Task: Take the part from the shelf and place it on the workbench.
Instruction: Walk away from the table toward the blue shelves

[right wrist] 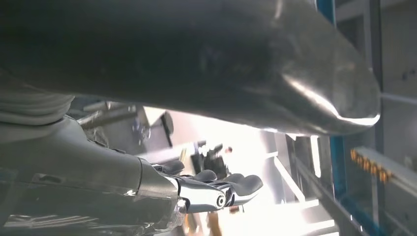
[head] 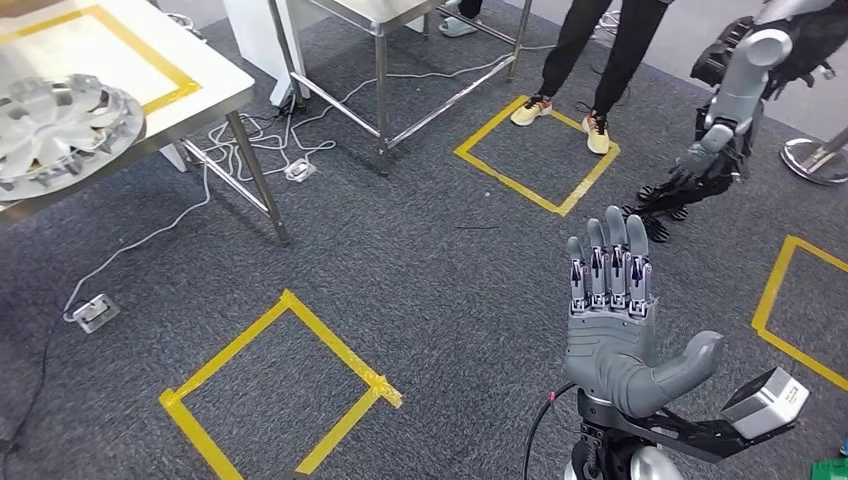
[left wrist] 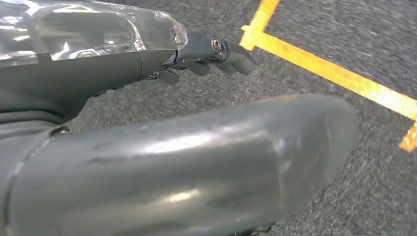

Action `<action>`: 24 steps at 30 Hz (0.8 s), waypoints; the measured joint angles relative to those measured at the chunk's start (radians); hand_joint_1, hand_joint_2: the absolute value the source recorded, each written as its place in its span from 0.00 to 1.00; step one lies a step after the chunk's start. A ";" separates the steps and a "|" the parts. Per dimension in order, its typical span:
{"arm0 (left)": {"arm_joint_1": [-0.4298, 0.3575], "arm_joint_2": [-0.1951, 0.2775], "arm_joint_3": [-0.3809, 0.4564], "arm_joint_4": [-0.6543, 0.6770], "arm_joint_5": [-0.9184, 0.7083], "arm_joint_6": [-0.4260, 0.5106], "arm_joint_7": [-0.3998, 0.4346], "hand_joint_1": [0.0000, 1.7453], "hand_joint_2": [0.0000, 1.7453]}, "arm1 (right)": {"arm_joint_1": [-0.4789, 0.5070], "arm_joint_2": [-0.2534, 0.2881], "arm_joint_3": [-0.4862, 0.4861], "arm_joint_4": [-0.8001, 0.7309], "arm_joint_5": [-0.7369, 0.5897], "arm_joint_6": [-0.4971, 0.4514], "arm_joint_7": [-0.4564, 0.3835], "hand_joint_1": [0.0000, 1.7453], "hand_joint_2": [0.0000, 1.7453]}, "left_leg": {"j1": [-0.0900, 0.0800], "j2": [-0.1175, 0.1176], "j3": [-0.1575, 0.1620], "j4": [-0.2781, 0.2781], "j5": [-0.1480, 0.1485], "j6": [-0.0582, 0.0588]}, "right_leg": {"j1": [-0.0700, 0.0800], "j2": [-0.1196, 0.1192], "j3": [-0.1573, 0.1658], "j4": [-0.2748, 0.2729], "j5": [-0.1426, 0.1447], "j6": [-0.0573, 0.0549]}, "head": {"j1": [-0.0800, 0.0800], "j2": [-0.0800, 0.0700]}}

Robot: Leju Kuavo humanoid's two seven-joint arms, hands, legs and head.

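A: Starting at the left, what lies there?

B: A silver, spoked, round wheel-cover part rests on the white tabletop with yellow tape edging, near its corner. Right of it, grey carpet floor marked with yellow tape squares, then a steel-legged frame table and a person's legs in yellow shoes.

A: And the hands?

B: The right hand is raised, palm flat, fingers straight and together, thumb out, holding nothing. The left hand hangs over the carpet; its fingers look loosely extended and hold nothing I can make out.

A: Which step is this?

B: I judge it the walking or turning stage, with nothing carried. Whether the part on the tabletop is the one already delivered, I cannot tell. The next move likely calls for facing the shelf and reaching in with spread fingers.
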 joint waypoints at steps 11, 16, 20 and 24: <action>-0.010 -0.015 0.000 -0.001 0.000 -0.001 -0.003 0.00 0.00 | 0.011 -0.007 -0.019 -0.025 -0.001 0.008 -0.001 0.00 0.00 | 0.001 -0.013 0.011 0.048 -0.068 -0.041 | 0.015 -0.036 0.148 -0.293 0.119 -0.055 | -0.007 0.000; -0.001 -0.014 0.000 0.000 0.000 -0.002 -0.004 0.00 0.00 | 0.013 -0.007 -0.019 -0.027 0.000 0.010 -0.002 0.00 0.00 | -0.003 -0.054 -0.122 0.244 -0.102 -0.037 | 0.020 0.030 0.158 -0.289 0.108 -0.071 | -0.030 0.000; -0.001 -0.012 0.000 0.000 0.000 -0.002 -0.005 0.00 0.00 | 0.014 -0.007 -0.020 -0.028 0.001 0.010 -0.002 0.00 0.00 | 0.005 -0.131 -0.054 0.054 0.021 -0.034 | 0.014 0.088 0.163 -0.265 0.084 -0.054 | -0.039 0.000; -0.001 -0.011 0.001 0.000 0.000 -0.003 -0.004 0.00 0.00 | 0.017 -0.006 -0.020 -0.031 0.002 0.011 -0.002 0.00 0.00 | 0.003 -0.117 -0.031 0.019 0.012 -0.020 | 0.005 0.124 0.150 -0.257 0.079 -0.032 | -0.034 0.000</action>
